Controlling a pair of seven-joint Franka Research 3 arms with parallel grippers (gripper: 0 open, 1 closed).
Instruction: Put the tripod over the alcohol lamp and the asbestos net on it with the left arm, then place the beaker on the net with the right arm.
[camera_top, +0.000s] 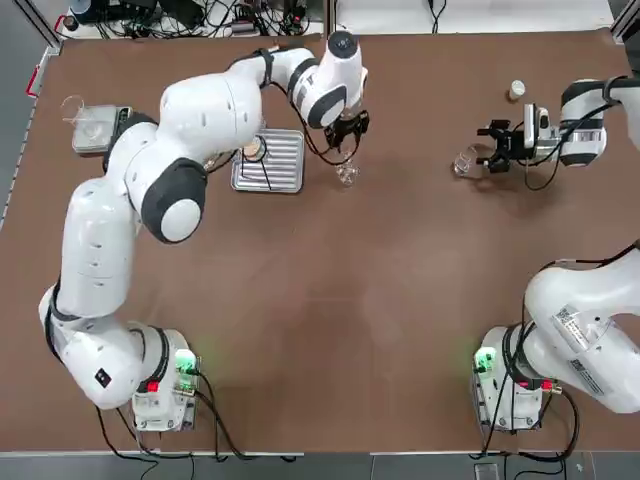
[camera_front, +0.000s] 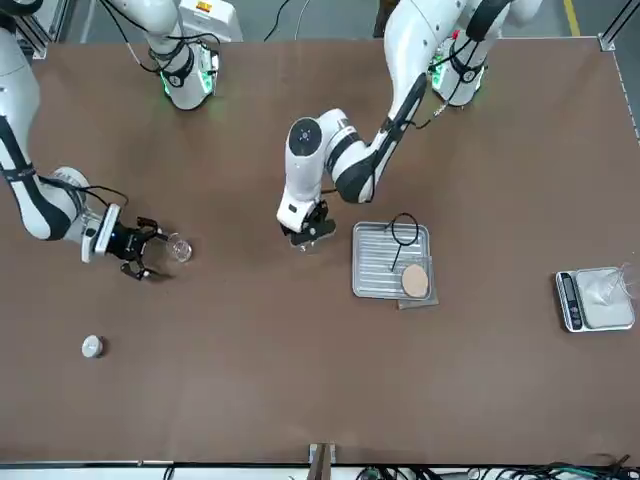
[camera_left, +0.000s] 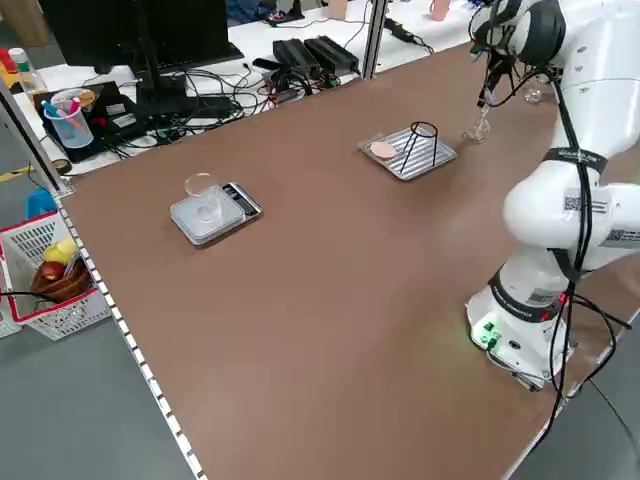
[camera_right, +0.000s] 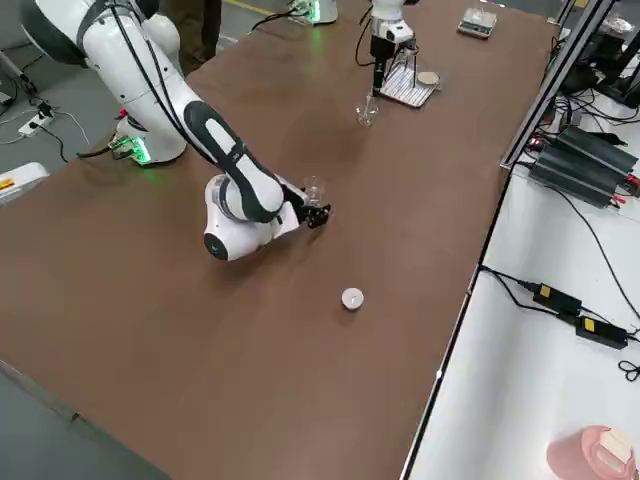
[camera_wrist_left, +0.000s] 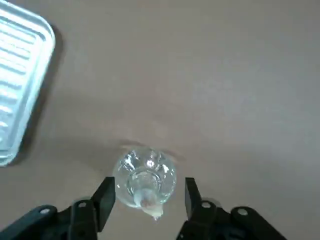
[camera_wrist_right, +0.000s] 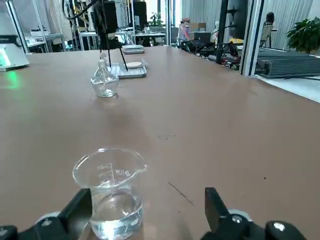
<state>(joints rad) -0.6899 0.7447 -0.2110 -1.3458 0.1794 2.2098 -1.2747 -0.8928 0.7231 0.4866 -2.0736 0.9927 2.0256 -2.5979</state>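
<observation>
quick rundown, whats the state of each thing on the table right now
lamp: upright on the table, between the fingers of the left gripper, which do not touch it
tripod: standing on the tray
net: flat at the tray's edge, unused
beaker: upright, some clear liquid inside, by the right gripper, not gripped
white cap: on the table, apart
scale: holds a clear cup

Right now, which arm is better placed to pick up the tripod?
Left. Its tool hangs over the alcohol lamp, beside the tray holding the tripod; the right tool is at the beaker.
</observation>
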